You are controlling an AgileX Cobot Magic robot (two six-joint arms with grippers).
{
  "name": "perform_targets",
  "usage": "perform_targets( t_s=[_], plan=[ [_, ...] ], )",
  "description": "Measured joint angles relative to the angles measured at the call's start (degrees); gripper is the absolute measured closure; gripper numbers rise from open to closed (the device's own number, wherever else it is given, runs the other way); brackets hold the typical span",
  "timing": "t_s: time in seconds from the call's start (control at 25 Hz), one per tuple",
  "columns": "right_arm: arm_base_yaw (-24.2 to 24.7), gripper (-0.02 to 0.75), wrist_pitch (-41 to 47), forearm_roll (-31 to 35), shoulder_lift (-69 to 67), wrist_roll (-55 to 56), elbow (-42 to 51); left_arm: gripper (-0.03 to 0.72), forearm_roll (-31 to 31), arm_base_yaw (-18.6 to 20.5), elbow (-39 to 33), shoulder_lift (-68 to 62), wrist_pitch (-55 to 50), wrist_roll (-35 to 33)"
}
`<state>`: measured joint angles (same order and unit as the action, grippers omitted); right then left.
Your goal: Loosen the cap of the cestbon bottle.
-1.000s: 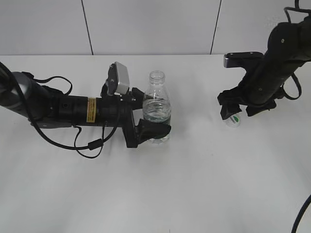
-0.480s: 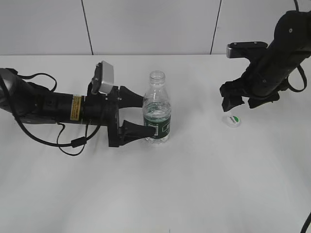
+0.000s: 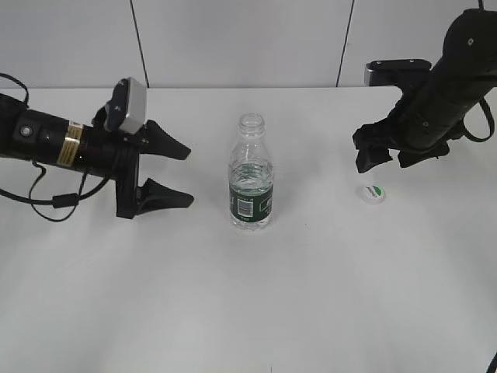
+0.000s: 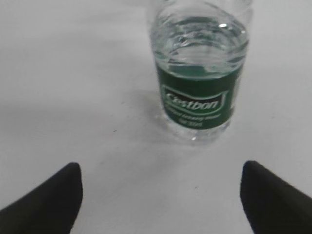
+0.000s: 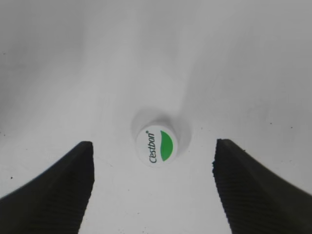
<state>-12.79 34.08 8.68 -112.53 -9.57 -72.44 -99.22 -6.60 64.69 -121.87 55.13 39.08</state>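
The left end effector [image 3: 177, 175] lay spread wide and empty above the white counter [image 3: 248, 311], its two dark fingers [image 3: 165, 143] pointing toward the cestbon bottle [image 3: 251, 175] but well apart from it. In the left wrist view the fingertips [image 4: 48, 202] framed the lower corners, with the bottle [image 4: 200, 73] standing upright ahead of them – green label facing the camera, water visible above the band. The neck stood uncapped, its threaded mouth open to the air.

The right end effector [image 3: 400, 155] hovered released over the right side of the counter, gripping nothing. Its two ribbed fingers [image 5: 53, 190] sat wide apart in the right wrist view, and between them, further ahead, the cap [image 5: 157, 144] rested on the counter with its green leaf mark and printed name facing up. From the exterior view the cap [image 3: 373, 192] lay just below and slightly left of that end effector – well away from the bottle at centre.

Behind each end effector stretched a black arm, the left one [image 3: 54, 140] lying low along the counter with a yellow sticker and loose cable, the right one [image 3: 458, 70] reaching down from the upper corner.
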Motion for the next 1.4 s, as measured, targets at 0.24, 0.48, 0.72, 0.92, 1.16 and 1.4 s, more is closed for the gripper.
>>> perform_targets(
  t_s=[0.24,0.48,0.72,0.92,1.16,1.4],
  plan=[
    [0.0,0.157,-0.1,-0.1,1.8,0.0,-0.3,0.097,-1.5,0.9,0.0,7.6,-15.9,3.3],
    [0.0,0.157,-0.1,-1.5,3.8,0.0,-1.2,0.112,-1.5,1.0,0.0,13.7,-36.6,10.8],
    [0.0,0.157,0.4,-7.5,7.0,0.1,-2.4,0.115,3.7,1.0,0.0,18.4,-56.1,20.5],
    [0.0,0.157,4.1,-9.5,8.2,0.2,-6.0,0.115,11.4,1.0,0.0,21.0,-71.9,20.8],
    [0.0,0.157,12.6,-10.5,8.2,0.2,-11.3,0.115,29.3,1.0,0.0,21.6,-86.7,3.6],
    [0.1,0.157,24.0,-13.8,8.2,0.8,-18.5,0.116,52.0,1.0,-0.1,23.1,-91.2,-15.7]
  ],
)
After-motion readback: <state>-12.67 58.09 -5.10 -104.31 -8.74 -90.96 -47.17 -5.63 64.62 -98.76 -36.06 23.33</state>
